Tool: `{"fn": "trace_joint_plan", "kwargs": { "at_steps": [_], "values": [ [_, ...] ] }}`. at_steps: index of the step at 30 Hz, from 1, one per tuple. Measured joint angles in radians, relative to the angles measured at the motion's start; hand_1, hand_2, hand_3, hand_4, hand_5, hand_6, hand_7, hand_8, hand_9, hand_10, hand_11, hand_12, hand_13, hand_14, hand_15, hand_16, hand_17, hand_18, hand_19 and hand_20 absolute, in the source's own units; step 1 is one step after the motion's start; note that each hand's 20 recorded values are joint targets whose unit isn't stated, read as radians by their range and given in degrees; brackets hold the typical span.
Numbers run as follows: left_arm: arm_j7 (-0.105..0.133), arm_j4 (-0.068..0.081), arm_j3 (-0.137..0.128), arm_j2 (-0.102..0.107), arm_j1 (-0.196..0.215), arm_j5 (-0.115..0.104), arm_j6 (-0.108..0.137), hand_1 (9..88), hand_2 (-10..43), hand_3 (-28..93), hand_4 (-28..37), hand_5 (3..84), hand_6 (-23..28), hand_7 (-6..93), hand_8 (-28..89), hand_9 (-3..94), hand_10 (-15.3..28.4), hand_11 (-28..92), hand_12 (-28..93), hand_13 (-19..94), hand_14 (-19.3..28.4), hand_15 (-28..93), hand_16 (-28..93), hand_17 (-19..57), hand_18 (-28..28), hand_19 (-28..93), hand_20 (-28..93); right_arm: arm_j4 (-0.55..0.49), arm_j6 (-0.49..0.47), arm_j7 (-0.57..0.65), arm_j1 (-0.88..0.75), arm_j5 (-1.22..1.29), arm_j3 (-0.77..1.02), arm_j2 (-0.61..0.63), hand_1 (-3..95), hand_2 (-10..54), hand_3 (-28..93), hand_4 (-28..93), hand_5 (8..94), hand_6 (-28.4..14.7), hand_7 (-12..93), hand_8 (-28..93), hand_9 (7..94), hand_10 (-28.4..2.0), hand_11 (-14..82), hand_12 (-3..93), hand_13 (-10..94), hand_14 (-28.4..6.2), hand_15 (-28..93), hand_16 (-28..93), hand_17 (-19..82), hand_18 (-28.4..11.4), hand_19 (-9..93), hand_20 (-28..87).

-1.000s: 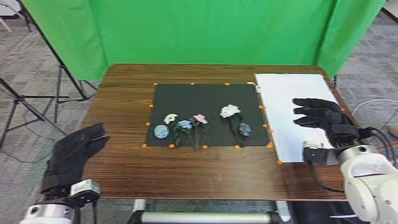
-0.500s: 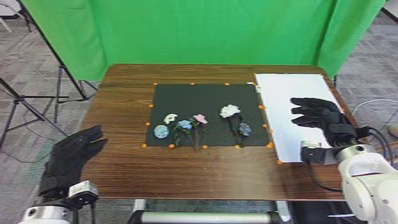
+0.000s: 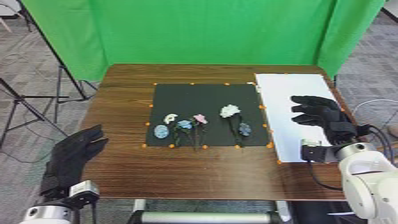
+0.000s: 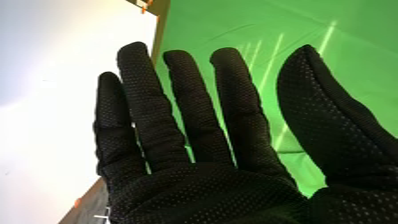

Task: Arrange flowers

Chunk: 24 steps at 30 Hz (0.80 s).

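In the head view my left hand [image 3: 71, 159] is at the table's left edge, nearly closed. My right hand [image 3: 323, 116] is over the white sheet, right of the flowers; in the right wrist view the right hand [image 4: 200, 192] has straight fingers and holds nothing. On the black mat [image 3: 191, 95] lie a white flower [image 3: 170, 118], a light blue flower [image 3: 185, 124], a pink flower [image 3: 201, 119], a large white flower [image 3: 230, 110] and a dusty blue flower [image 3: 244, 129]. A pale blue oval piece [image 3: 161, 131] lies at the mat's left side.
The white sheet [image 3: 289, 90] covers the right part of the brown table [image 3: 178, 175]. Orange markers surround the mat. A green curtain [image 3: 213, 35] hangs behind the table, and black stands rise on the left.
My right hand has shifted very slightly to the left. The left hand has not moved, and the flowers lie as before.
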Motion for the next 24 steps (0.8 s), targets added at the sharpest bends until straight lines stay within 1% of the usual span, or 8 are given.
{"fn": "trace_joint_plan", "kwargs": {
  "at_steps": [6,11,16,24],
  "values": [
    [-0.001,0.0,0.0,-0.003,0.0,0.0,0.0,27.8,2.6,82,-20.2,43.0,11.8,19.1,-11,31.8,18.8,33,8,21,24.4,61,-14,-9.8,21.4,59,10,0.0,0.0,0.0,0.002,0.0,0.0,0.0,26.4,4.0,90,-28,48.8,-1.7,21,-15,52.0,-14.3,15.1,14.3,43,-17.0,39,12,12,-19.2,58,15],
    [-0.012,0.0,0.0,-0.011,-0.005,0.004,0.0,27.7,2.5,82,-20.2,42.8,11.7,19.3,-11,31.4,18.7,33,9,21,24.5,61,-14,-9.7,21.3,59,10,0.0,0.0,0.004,0.001,0.0,-0.002,0.0,26.4,4.0,90,-28,48.8,-1.7,21,-15,52.0,-14.3,15.2,14.3,43,-17.0,39,12,12,-19.2,58,15],
    [-0.016,0.0,0.001,-0.013,-0.007,0.006,-0.001,27.7,2.6,82,-20.2,42.7,11.7,19.3,-11,31.1,18.5,34,8,21,24.5,61,-14,-9.8,21.3,59,10,0.0,0.0,0.005,0.001,-0.001,-0.003,0.0,26.4,4.0,90,-28,48.7,-1.6,21,-15,52.1,-14.3,15.2,14.3,43,-17.0,39,12,12,-19.2,58,15],
    [-0.04,-0.001,-0.007,-0.028,-0.007,0.019,-0.007,27.7,2.5,82,-20.2,42.5,11.6,19.6,-11,31.0,18.5,34,8,21,24.5,61,-14,-9.8,21.3,59,10,-0.001,0.001,0.011,0.002,-0.001,-0.005,0.0,26.5,4.0,90,-28,48.7,-1.5,21,-15,52.2,-14.3,15.2,14.3,43,-17.0,39,12,12,-19.3,58,15]
  ]
}}
